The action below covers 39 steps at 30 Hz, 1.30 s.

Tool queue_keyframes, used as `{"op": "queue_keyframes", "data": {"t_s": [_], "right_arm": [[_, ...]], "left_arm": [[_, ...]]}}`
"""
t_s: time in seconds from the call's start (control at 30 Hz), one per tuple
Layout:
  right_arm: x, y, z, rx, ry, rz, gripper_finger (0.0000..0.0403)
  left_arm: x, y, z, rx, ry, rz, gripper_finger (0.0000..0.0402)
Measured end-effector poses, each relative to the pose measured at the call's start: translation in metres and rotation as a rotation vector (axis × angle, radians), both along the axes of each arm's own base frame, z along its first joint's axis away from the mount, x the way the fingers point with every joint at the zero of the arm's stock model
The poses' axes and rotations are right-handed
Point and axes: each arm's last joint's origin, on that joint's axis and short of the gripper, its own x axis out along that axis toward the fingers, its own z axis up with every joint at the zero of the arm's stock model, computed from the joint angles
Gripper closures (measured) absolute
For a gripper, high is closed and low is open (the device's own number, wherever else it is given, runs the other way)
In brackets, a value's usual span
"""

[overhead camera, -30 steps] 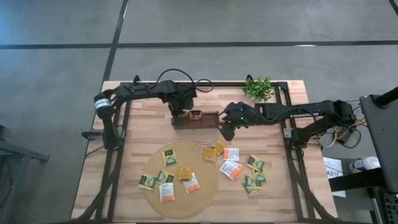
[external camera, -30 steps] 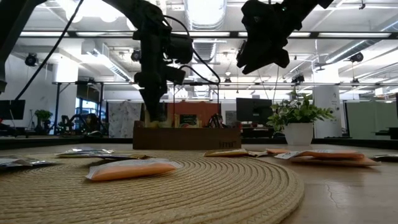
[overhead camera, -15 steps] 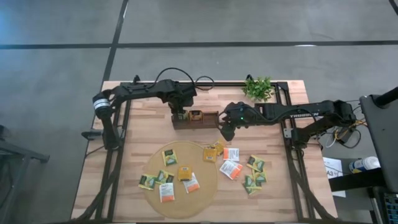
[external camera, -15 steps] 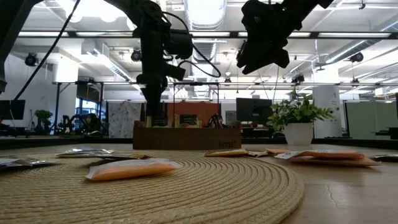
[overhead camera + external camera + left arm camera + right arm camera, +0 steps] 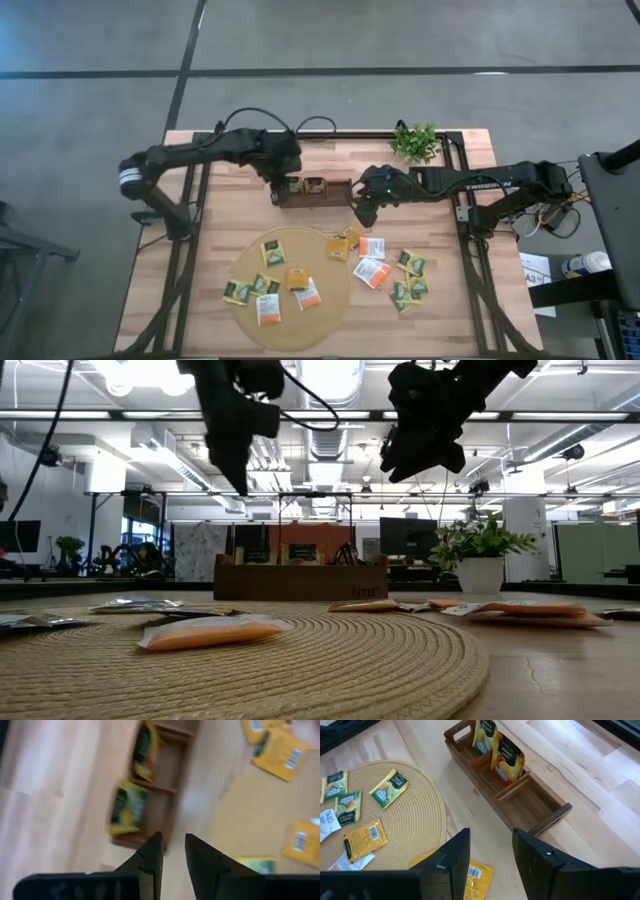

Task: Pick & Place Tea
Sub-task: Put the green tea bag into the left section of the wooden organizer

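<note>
Presently, stock on the table:
Tea sachets: small flat squares, yellow, green, or white with orange; most lie loose on the round woven mat and on the bare wood just right of it.
Filed sachets: one green-and-yellow sachet and one orange sachet stand on edge in the left and middle compartments of the wooden tray; the right compartment is empty.
Handling, judged: very light, thin, pliable foil or paper; likely slick and prone to slide or flex when pinched flat. Best taken by one edge or corner, where a fingertip can get under.
Left tool: jaws a narrow gap apart, nothing between them; raised above the tray's left end.
Right tool: jaws apart, empty; raised between the tray's right end and the yellow sachets at the mat's far right rim.
Edges: tray walls and dividers are thin and upright; the mat rim is a slight step.
Open room: bare wood near the tray; potted plant stands clear at the far right.
</note>
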Motion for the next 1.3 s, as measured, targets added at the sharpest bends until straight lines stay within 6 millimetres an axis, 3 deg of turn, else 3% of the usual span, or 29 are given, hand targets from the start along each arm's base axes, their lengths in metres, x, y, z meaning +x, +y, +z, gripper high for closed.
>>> {"op": "queue_keyframes", "data": {"t_s": [0.1,0.3,0.53,0.77,1.0,1.3], "right_arm": [[0.0,0.0,-0.001,0.001,0.001,0.0,0.0257],[0.002,0.002,0.0,0.05,-0.023,0.047,0.0257],[0.017,0.006,-0.014,0.147,-0.033,0.08,0.0257],[0.028,0.017,-0.029,0.175,0.007,0.098,0.0257],[0.038,0.027,-0.033,0.232,0.0,0.125,0.0257],[0.078,0.049,-0.052,0.307,0.002,0.173,0.0257]], "left_arm": [[-0.01,-0.023,-0.008,-0.039,-0.012,-0.026,0.0325],[-0.025,-0.072,-0.042,-0.161,-0.049,-0.067,0.0325],[-0.037,-0.108,-0.079,-0.256,-0.047,-0.008,0.0326],[-0.042,-0.124,-0.089,-0.287,-0.011,0.005,0.0326],[-0.043,-0.124,-0.092,-0.226,-0.015,0.008,0.0326],[-0.055,-0.122,-0.117,-0.199,0.047,0.006,0.0326]]}}
